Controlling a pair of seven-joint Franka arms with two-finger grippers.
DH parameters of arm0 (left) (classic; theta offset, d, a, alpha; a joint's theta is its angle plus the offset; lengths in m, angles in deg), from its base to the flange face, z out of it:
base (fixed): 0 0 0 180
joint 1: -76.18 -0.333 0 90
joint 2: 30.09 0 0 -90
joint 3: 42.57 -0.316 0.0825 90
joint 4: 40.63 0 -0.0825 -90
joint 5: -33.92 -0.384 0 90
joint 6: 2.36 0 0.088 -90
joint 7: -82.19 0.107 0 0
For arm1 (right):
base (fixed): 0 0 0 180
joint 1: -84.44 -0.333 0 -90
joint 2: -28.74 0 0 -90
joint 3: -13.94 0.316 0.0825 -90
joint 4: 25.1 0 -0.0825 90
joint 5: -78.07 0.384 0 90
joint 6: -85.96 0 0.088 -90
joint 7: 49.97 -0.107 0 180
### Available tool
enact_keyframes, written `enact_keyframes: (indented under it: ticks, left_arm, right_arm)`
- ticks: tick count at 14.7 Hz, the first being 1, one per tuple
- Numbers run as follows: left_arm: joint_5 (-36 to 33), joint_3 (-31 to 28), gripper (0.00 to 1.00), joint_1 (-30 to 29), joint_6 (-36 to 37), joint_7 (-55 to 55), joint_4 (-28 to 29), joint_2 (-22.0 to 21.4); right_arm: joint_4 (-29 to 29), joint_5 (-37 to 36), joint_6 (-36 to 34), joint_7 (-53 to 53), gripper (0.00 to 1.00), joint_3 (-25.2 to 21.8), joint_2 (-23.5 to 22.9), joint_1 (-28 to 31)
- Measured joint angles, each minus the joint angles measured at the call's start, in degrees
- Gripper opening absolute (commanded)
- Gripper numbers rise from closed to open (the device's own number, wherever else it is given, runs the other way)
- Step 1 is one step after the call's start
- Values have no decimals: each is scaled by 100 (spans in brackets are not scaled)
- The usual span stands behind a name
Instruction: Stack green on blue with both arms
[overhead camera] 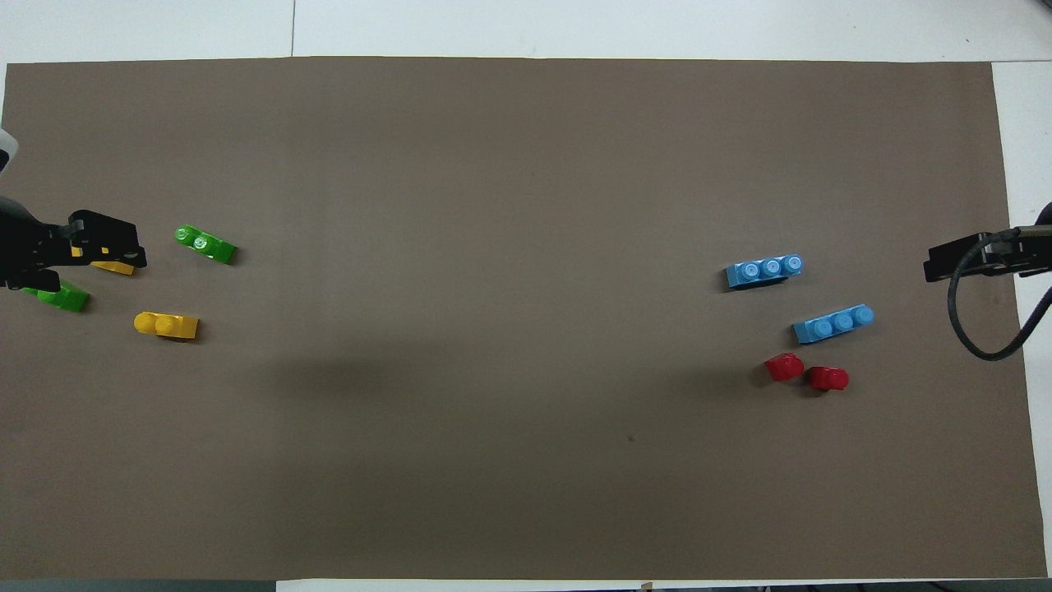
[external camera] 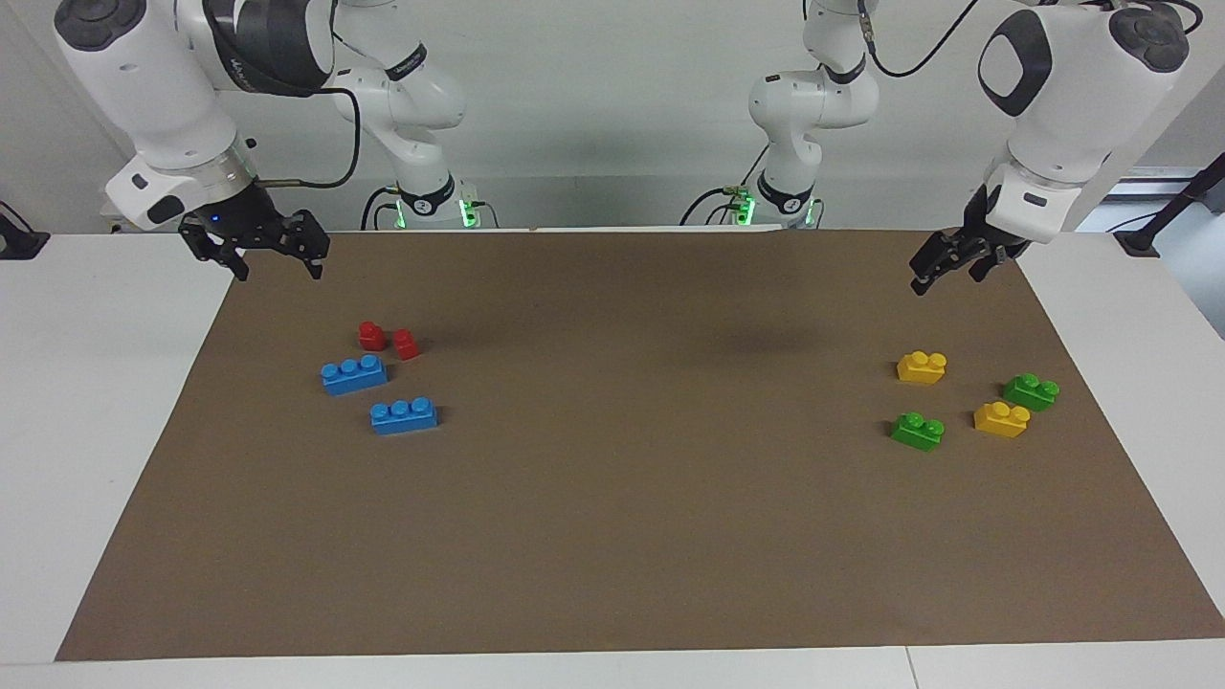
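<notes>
On brown mat [external camera: 612, 536], two-stud green brick [external camera: 918, 431]

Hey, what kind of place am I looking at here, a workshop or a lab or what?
Most likely a robotics lab test bench. Two white robot arms are mounted at a white table covered by a brown mat, and sorted toy bricks, like the blue bricks, lie on it as practice pieces.

yellow brick [overhead camera: 111, 266] half hidden overhead
</notes>
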Motion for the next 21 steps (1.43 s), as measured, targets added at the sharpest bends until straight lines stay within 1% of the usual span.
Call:
enact_keyframes:
  ticks: [2, 4, 6, 9, 11, 13, 15, 18, 21]
  left_arm:
    - [0, -5, 100, -146, -165, -15, 244, -66]
    - [0, -8, 100, -220, -312, -137, 398, -59]
    - [0, -10, 100, -267, -475, -213, 507, 25]
    - [0, -9, 100, -293, -751, -607, 552, 319]
    - [0, -4, 100, -293, -928, -926, 555, 546]
    - [0, -4, 100, -294, -1165, -1194, 556, 751]
    - [0, -5, 100, -295, -1373, -1600, 557, 947]
    - [0, -5, 100, -297, -1778, -2325, 557, 1201]
    - [0, -6, 100, -302, -2193, -3229, 558, 1415]
  right_arm:
    - [19, 0, 382, -424, 100, -3, -4, 2]
    - [66, 1, 545, -1243, 100, -1, -43, 1]
    - [93, 2, 717, -2131, 100, 3, -188, -2]
    - [112, 97, 1208, -3455, 100, 6, -564, -59]
    - [107, 219, 1400, -4564, 100, 9, -827, -122]
    - [61, 543, 1471, -5662, 100, 10, -1001, -169]
    - [6, 971, 1480, -6499, 100, 10, -1150, -190]
    - [-18, 1420, 1579, -7179, 100, -14, -1405, -164]
    - [-26, 1843, 1587, -7346, 100, -65, -1677, -71]
